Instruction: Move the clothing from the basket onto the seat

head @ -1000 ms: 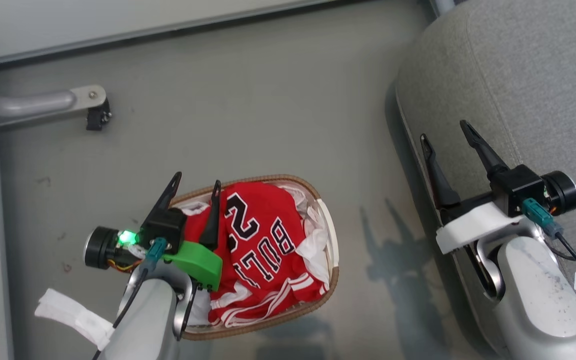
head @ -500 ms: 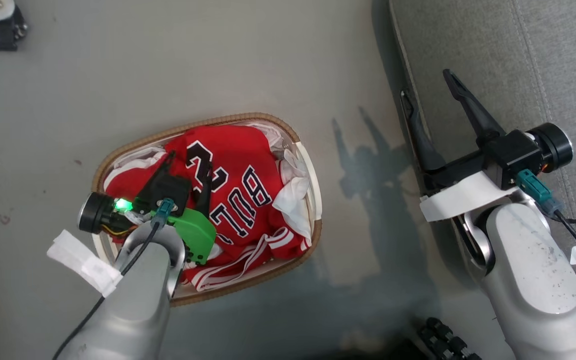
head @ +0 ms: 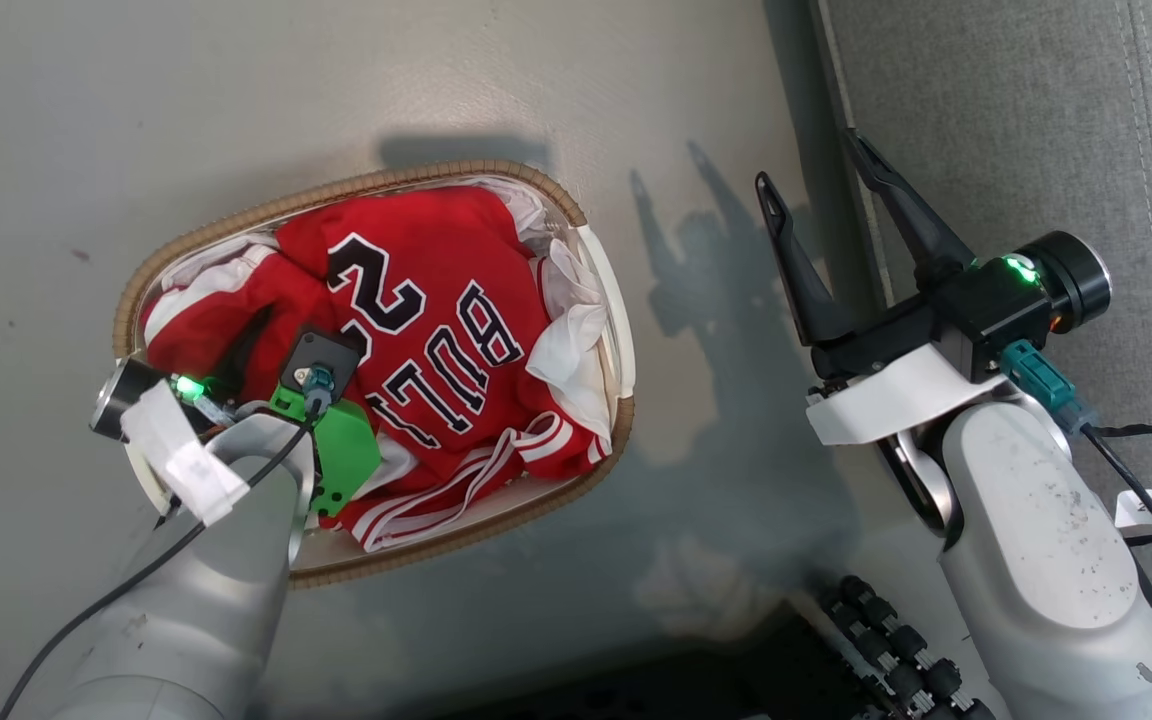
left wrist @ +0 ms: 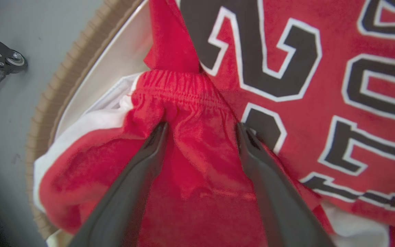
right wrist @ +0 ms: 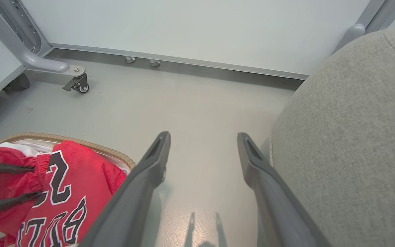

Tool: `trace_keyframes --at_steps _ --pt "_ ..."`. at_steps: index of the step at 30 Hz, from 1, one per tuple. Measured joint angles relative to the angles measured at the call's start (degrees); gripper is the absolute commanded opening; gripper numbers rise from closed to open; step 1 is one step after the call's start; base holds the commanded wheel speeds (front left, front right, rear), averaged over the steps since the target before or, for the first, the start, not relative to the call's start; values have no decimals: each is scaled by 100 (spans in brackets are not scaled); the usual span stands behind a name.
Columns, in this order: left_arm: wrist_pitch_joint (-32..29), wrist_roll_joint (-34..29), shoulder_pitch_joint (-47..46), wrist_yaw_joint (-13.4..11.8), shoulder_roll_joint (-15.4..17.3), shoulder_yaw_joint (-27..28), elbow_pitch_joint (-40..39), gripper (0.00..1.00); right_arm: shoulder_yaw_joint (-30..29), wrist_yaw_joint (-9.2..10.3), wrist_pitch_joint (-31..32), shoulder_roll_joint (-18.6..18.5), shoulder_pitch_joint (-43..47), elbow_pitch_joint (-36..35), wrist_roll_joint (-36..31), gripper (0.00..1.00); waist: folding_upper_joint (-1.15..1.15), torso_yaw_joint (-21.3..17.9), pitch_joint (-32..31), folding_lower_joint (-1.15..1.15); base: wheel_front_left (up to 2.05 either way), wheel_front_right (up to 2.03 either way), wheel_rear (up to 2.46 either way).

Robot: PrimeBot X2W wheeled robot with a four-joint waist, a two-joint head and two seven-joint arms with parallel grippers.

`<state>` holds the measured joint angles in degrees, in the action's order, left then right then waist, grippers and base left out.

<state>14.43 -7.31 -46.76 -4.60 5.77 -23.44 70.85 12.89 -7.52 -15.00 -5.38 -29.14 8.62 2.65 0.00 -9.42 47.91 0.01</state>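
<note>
I am working on the first pick. My left gripper (left wrist: 201, 127) is reaching down into the basket (left wrist: 55, 85). Its two fingers are standing wide apart, straddling a bunched ridge of the red shorts (left wrist: 190, 164) just below the elastic waistband. The tips are pressing into the cloth but not yet pinching it.

In the head view the shorts are lying at the basket's 9 o'clock side, and the Bulls jersey (head: 436, 300) is draping across the middle toward 3 o'clock. Both garments are sitting in the basket, well apart from the grey seat (head: 1016, 130) at 2 o'clock.

Next, I judge, I should be closing on that ridge without catching the white liner (head: 576, 340), then lifting clear of the rim.

My left forearm is angling in from 7 o'clock. My right gripper (head: 811, 165) is hovering by the seat's edge, pointing toward 12 o'clock, its fingers equally spread and empty.
</note>
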Motion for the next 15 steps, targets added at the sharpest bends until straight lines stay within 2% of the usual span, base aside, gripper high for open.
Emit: trace_keyframes --at_steps 5,10,11,12,15 --pt "-356 -121 -143 -51 27 -196 197 100 8 0 0 22 -12 -4 25 100 0 -18 86 0 0 0 0" --pt "-430 -126 -199 45 44 -260 249 100 23 0 0 53 -21 11 41 100 0 -51 109 0 0 0 0" --pt "-426 -84 -199 58 42 -247 257 90 25 0 0 56 -21 21 41 100 0 -55 101 0 0 0 0" --pt "-423 -54 -199 89 34 -248 266 3 26 0 0 64 -23 33 43 100 0 -62 86 0 0 0 0" --pt "-209 80 -174 104 -2 -182 265 0 11 0 0 82 -24 62 53 100 0 -78 13 0 0 0 0"
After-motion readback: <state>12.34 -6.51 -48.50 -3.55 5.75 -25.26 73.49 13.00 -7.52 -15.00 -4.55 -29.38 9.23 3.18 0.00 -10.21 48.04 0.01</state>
